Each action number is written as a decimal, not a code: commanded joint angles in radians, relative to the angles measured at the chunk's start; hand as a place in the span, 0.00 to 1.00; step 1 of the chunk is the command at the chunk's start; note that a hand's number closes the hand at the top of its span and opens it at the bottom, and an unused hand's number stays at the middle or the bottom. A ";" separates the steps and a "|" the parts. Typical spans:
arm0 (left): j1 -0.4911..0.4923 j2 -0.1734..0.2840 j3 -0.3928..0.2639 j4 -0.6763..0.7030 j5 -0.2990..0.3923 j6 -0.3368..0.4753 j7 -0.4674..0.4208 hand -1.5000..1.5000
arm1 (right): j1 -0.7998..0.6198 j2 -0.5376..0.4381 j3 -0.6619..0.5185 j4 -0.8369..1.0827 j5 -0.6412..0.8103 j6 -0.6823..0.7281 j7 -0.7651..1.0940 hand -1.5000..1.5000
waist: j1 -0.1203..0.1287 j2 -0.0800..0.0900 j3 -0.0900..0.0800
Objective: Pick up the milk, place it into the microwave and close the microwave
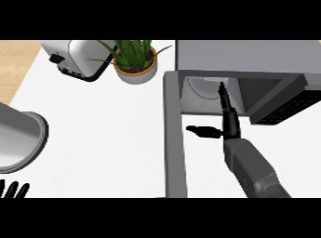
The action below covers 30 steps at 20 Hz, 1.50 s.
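The grey microwave (252,56) stands at the upper right with its door (174,139) swung open toward me, seen edge-on as a long grey strip. Inside the cavity, at its left, shows a pale shape (203,89) that looks like the milk. My right hand (229,122) reaches into the opening with straight fingers (224,95) just right of that pale shape; its thumb (203,131) sticks out to the left. The hand holds nothing. My left hand (6,190) rests open at the lower left edge, fingers up.
A silver toaster (77,58) and a potted green plant (135,60) stand at the back of the white counter. A large grey metal pot (11,137) lies at the left edge. The microwave's dark control panel (290,102) is right of the opening.
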 commanded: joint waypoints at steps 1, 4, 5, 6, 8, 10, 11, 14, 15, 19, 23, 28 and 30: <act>-0.019 -0.019 -0.028 -0.015 -0.042 0.017 0.026 0.00 | 0.025 -0.017 0.000 -0.007 -0.003 0.105 -0.044 0.00 | -0.010 -0.004 -0.001; -0.008 -0.002 -0.017 -0.049 -0.024 0.015 0.073 0.00 | 0.104 -0.031 0.025 -0.052 0.001 0.212 -0.053 0.00 | -0.028 -0.011 -0.002; -0.016 -0.006 -0.046 0.007 -0.063 -0.004 0.054 0.00 | 0.148 0.013 0.051 -0.053 0.020 0.196 -0.072 0.00 | -0.034 -0.013 -0.002; -0.023 -0.020 -0.059 -0.008 -0.092 0.006 0.049 0.00 | 0.139 -0.033 0.051 -0.086 0.016 0.225 -0.039 0.00 | -0.033 -0.014 -0.002; 0.008 0.001 -0.023 0.030 -0.087 -0.032 0.000 0.00 | 0.235 -0.072 0.063 -0.124 0.019 0.261 -0.075 0.00 | -0.041 -0.018 -0.003; 0.026 -0.021 -0.056 0.041 -0.137 -0.046 -0.041 0.00 | 0.258 -0.066 0.062 -0.190 0.007 0.217 -0.035 0.00 | -0.037 -0.017 -0.003; -0.012 -0.041 -0.077 0.040 -0.146 -0.011 0.003 0.00 | 0.297 -0.049 0.070 -0.231 0.002 0.218 -0.034 0.00 | -0.042 -0.017 -0.003; -0.017 -0.078 -0.163 -0.047 -0.157 0.027 0.107 0.00 | 0.379 -0.071 0.082 -0.326 -0.008 0.231 -0.019 0.00 | -0.050 -0.018 -0.003; -0.008 -0.066 -0.168 -0.029 -0.166 0.003 0.083 0.00 | 0.420 -0.113 0.069 -0.352 -0.029 0.285 -0.015 0.00 | -0.056 -0.021 -0.004; -0.151 -0.017 -0.176 0.096 -0.213 -0.040 0.093 0.00 | 0.461 -0.168 0.061 -0.428 -0.045 0.308 -0.015 1.00 | -0.050 -0.014 -0.003; -0.175 0.009 -0.227 0.120 -0.303 -0.062 0.093 1.00 | 0.613 -0.177 0.074 -0.539 -0.065 0.329 0.019 0.00 | -0.051 -0.016 -0.003; -0.240 -0.046 -0.322 0.109 -0.429 0.007 0.098 1.00 | 0.695 -0.238 0.023 -0.658 -0.151 0.404 0.082 0.00 | -0.044 -0.014 -0.003; -0.340 -0.082 -0.354 0.217 -0.438 0.061 0.130 1.00 | 0.745 -0.306 -0.001 -0.686 -0.185 0.485 0.091 0.00 | -0.053 -0.014 -0.003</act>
